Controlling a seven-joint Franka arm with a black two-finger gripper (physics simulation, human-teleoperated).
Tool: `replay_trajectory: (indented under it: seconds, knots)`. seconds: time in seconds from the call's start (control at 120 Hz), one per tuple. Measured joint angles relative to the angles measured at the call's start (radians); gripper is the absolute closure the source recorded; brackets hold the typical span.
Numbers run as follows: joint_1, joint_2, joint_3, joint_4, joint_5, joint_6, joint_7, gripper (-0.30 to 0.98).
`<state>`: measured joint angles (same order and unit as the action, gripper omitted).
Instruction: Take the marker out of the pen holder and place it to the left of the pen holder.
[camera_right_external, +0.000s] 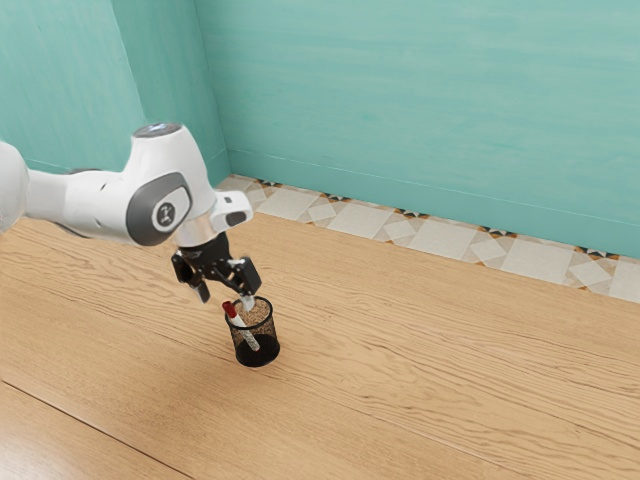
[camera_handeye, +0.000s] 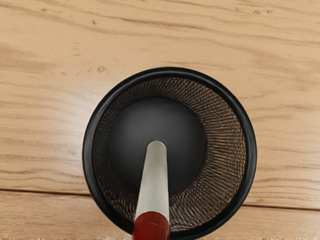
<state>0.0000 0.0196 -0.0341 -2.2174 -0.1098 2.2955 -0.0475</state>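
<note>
The wood-grained tabletop (camera_right_external: 420, 360) takes up the lower part of the exterior view, with a teal wall (camera_right_external: 400, 110) across the top. The white Franka arm (camera_right_external: 160, 195) reaches in from the left edge, and a band of patterned tiles (camera_right_external: 440, 240) runs along the wall's foot from upper centre to the right edge. The black two-finger gripper (camera_right_external: 226, 297) hangs left of centre, its fingers spread apart and clamped on nothing. Just below it stands the black mesh pen holder (camera_right_external: 258, 358), upright; in the wrist view it fills the middle and lower middle. Inside, the marker (camera_handeye: 154, 185) leans, its pale body slanting down into the cup and its red cap (camera_right_external: 230, 310) poking up at the rim, on the holder's upper-left side in the exterior view. As for progress, the hand is close above the marker, so the approach looks largely done. The grasp, the lift clear of the rim, the setting down on the wood to the holder's left and the release all remain.
</note>
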Motion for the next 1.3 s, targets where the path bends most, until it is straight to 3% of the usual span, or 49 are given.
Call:
replay_trajectory:
  seconds: [0.333, 0.742, 1.017, 1.133, 1.3]
  knots:
    - [0.004, 0.039, 0.0, 0.001, -0.006, 0.007, 0.019, 0.02]
    - [0.004, 0.032, 0.0, 0.003, -0.008, 0.007, 0.03, 0.6]
    - [0.002, 0.02, 0.0, 0.035, 0.007, -0.009, 0.022, 0.75]
    - [-0.008, -0.041, 0.009, 0.108, 0.041, -0.13, 0.014, 0.77]
    - [-0.019, -0.041, 0.024, 0.335, 0.139, -0.471, 0.01, 0.78]
